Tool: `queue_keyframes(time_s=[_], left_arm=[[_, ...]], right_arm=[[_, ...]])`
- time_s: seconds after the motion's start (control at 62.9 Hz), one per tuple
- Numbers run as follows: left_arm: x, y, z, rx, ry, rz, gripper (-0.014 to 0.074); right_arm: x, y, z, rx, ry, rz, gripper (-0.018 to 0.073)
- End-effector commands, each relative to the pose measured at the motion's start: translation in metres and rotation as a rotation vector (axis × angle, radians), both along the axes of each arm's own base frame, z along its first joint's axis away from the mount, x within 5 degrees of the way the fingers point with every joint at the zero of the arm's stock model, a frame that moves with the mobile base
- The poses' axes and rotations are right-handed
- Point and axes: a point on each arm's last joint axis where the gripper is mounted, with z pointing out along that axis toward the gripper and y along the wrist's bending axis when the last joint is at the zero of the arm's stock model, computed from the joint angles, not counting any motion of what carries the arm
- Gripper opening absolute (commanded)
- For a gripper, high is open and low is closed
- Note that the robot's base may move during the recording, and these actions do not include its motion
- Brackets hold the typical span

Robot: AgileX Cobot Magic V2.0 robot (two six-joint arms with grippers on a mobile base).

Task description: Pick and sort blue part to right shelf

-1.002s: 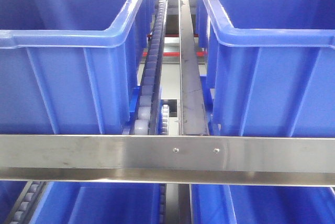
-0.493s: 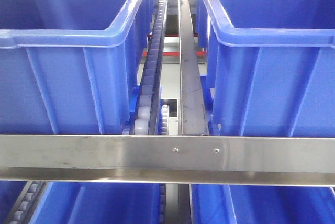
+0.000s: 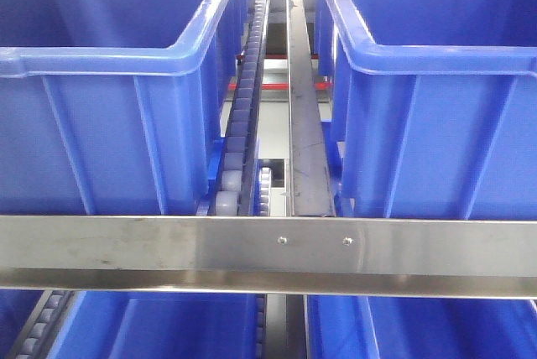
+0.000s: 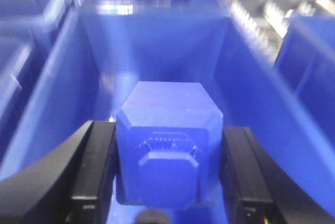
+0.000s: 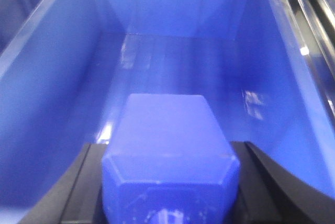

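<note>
Between left tool (image 4: pixel 167 174) pads, matte blue part (image 4: pixel 167 145) (stub cap nearest)

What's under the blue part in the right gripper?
A blue bin: the right gripper holds its blue part over the bin's bare floor. The floor directly beneath the part is hidden.

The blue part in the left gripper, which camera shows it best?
The left wrist view: the blue part fills the frame between the left gripper fingers, stub cap facing the camera. The front view shows only bins and rails. The right wrist view shows another blue part, in the right gripper.
</note>
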Motion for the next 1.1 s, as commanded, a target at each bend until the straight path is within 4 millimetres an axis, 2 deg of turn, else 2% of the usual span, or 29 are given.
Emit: queue_keyframes(time_s=[0.0, 0.095, 0.191, 0.286, 0.445, 0.731, 0.843, 1.018, 1.049, 1.081], left_arm=[[0.020, -0.002, 0.020, -0.026, -0.099, 0.013, 0.0314], [0.041, -0.005, 0.016, -0.019, -0.056, 0.013, 0.0391], [0.061, -0.008, 0.008, -0.011, -0.007, 0.013, 0.0482], [0.071, -0.010, 0.001, -0.006, 0.026, 0.013, 0.0489], [0.073, -0.010, -0.002, -0.004, 0.040, 0.012, 0.0489], [0.073, -0.010, 0.003, -0.007, 0.025, 0.012, 0.0468], [0.072, -0.010, 0.013, -0.012, -0.007, 0.012, 0.0345], [0.070, -0.010, 0.025, -0.017, -0.040, 0.012, 0.0115], [0.069, -0.010, 0.026, -0.017, -0.044, 0.011, 0.0124], [0.068, -0.010, 0.027, -0.018, -0.048, 0.011, 0.0127]], right_arm=[[0.019, -0.002, 0.018, -0.007, -0.149, -0.018, 0.0320], [0.035, -0.003, 0.014, -0.008, -0.150, -0.022, 0.0370], [0.054, -0.002, 0.010, -0.009, -0.126, -0.024, 0.0497], [0.066, -0.002, 0.006, -0.010, -0.102, -0.024, 0.0560], [0.079, -0.003, 0.010, 0.016, -0.107, -0.034, 0.0574], [0.080, -0.003, 0.018, 0.018, -0.124, -0.033, 0.0567], [0.077, -0.002, 0.020, 0.018, -0.128, -0.032, 0.0466], [0.071, -0.003, 0.027, 0.019, -0.153, -0.034, 0.0118], [0.069, -0.003, 0.029, 0.019, -0.157, -0.034, 0.0052], [0.068, -0.003, 0.029, 0.020, -0.156, -0.034, 0.0040]])
